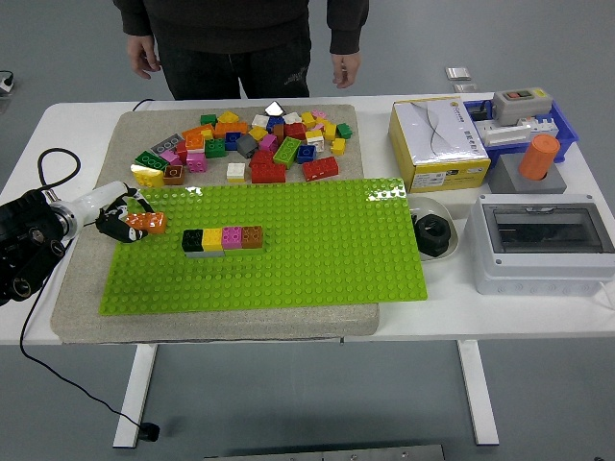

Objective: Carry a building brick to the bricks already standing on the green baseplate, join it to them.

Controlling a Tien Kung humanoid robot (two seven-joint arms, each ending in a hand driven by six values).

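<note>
My left hand [123, 223] reaches in from the left edge and is shut on an orange brick [146, 223], held just above the left end of the green baseplate [288, 279]. A short row of bricks [223, 238] stands on the plate: black, yellow, pink and brown, side by side. The orange brick is a little left of the black end of that row and apart from it. My right hand is out of view.
A pile of loose bricks [250, 144] lies on the grey mat behind the plate. A person [240, 38] stands at the far side, hands hanging. Right of the plate are a black nut in a bowl [432, 230], a yellow-white box [439, 144] and a grey enclosure [543, 240].
</note>
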